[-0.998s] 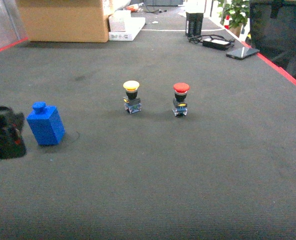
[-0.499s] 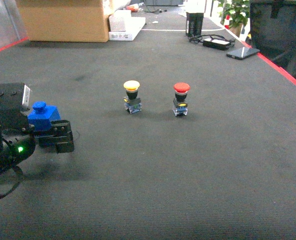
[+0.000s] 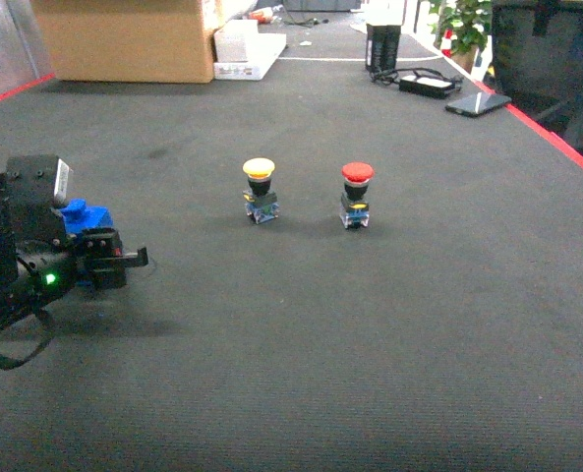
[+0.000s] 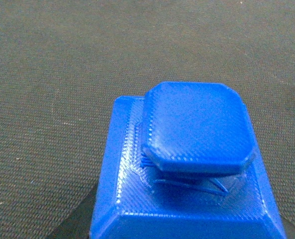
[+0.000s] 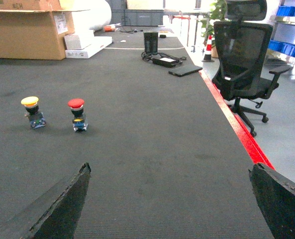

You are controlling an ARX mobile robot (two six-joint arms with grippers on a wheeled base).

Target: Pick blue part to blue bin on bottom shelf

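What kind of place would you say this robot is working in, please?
Probably an office-workshop or lab: a dark felt table with push buttons, a cardboard box at its far end, an office chair beside it.

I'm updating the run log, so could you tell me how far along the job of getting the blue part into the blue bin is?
Early stage. Nothing looks delivered: the blue part sits on the dark table. In hand: the left gripper is down around it, the part filling the left wrist view; whether the jaws have closed is not visible. The right gripper is open and idle. Left: grip, lift, and carry to the bin, which no view shows.
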